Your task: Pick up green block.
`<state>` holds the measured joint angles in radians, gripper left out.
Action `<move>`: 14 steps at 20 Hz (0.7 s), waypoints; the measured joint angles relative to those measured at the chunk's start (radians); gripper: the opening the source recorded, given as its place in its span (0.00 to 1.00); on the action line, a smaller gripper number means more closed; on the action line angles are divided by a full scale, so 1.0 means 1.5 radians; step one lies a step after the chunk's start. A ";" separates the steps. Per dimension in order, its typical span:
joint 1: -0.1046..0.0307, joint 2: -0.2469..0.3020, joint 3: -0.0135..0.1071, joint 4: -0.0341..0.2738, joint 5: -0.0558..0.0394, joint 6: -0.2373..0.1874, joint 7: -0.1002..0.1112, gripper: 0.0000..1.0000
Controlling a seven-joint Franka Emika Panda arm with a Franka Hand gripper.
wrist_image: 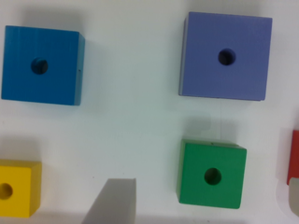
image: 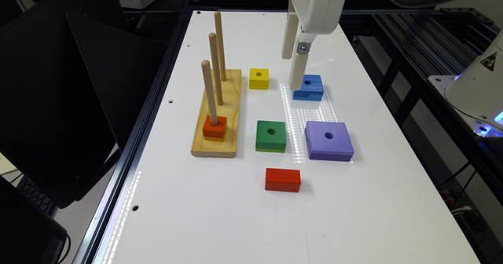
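The green block (image: 271, 135) lies flat on the white table (image: 235, 217), a dark green square with a round centre hole and a lighter strip along its bottom edge. In the wrist view the green block (wrist_image: 212, 173) sits free, nothing touching it. My gripper (image: 291, 73) hangs well above the table, farther back than the green block and over the gap between the yellow and blue blocks. It is open, with nothing held: in the wrist view the gripper (wrist_image: 205, 191) shows two fingertips (wrist_image: 116, 200) set wide apart.
A purple block (image: 329, 140) lies just to the exterior view's right of the green one, and a red brick (image: 283, 180) in front of it. A blue block (image: 308, 87) and a yellow block (image: 259, 78) lie behind. A wooden peg base (image: 218, 114) carrying an orange block (image: 214, 127) stands at the left.
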<state>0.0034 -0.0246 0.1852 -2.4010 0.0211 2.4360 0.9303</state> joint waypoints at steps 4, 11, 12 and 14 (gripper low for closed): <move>0.000 0.014 0.005 0.016 0.0000 0.000 0.006 1.00; 0.000 0.076 0.026 0.043 -0.0008 0.023 0.028 1.00; 0.000 0.083 0.026 0.045 -0.0009 0.027 0.028 1.00; 0.000 0.095 0.026 0.050 -0.0009 0.032 0.028 1.00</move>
<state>0.0027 0.1179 0.2246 -2.3255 0.0197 2.4836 0.9726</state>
